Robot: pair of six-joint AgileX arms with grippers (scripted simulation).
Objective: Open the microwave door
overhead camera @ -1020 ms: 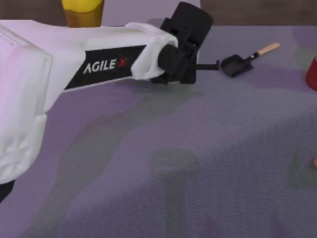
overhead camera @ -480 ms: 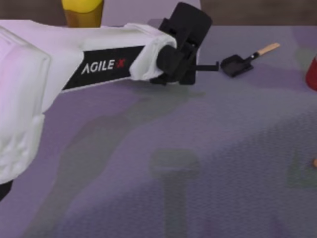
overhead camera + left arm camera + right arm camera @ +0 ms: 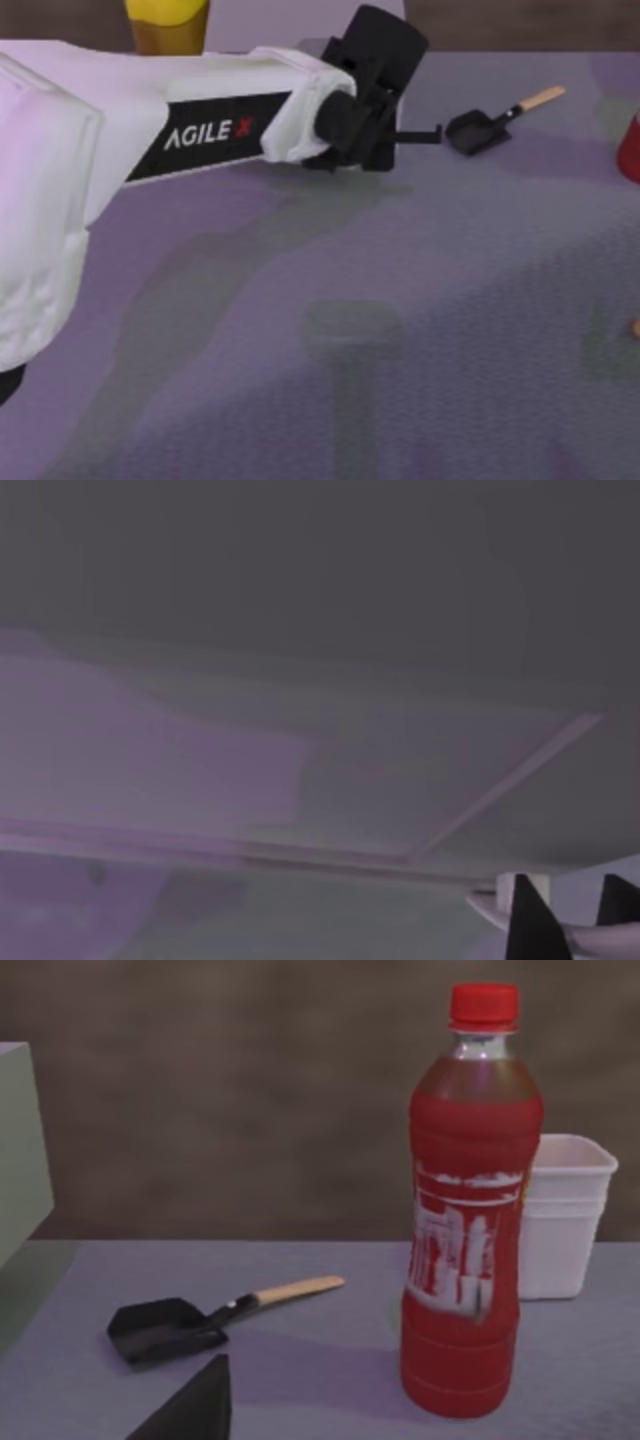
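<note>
Overhead, left gripper: your black two-finger left gripper (image 3: 378, 95) sits at the upper middle of the frame on the end of the white left arm. It is close against the light grey boxy microwave (image 3: 262, 22), which shows only as a pale strip along the top edge.
Overhead, grip: you cannot tell from this view whether it is clenched or released.
Overhead, other things: a small black dustpan with a wooden handle (image 3: 488, 127) lies just right of the gripper. A red bottle (image 3: 631, 145) clips the right edge, and a tall yellow container (image 3: 166, 22) stands at the upper left. All are on the mottled purple table (image 3: 450, 300).
Left wrist, door: the flat grey microwave door with its translucent window (image 3: 330, 610) fills nearly the whole frame. Its thin pale frame runs diagonally at the lower right, so the camera is very near it.
Left wrist, grip: this view does not settle it either.
Right wrist, right gripper: only a dark wedge of your right gripper (image 3: 190, 1412) shows at the lower left. It looks parked, facing the bottle, a white tub (image 3: 560, 1215) and the dustpan, and you cannot tell its grip.
Progress: the approach looks done. No panel is seen swung out over the table, so judge the pull itself as nearly all still ahead.
Change: compared with a second ago, the left gripper has crept slightly toward the upper left, and hardly at all in the last half second. The dustpan and bottle have not moved.
</note>
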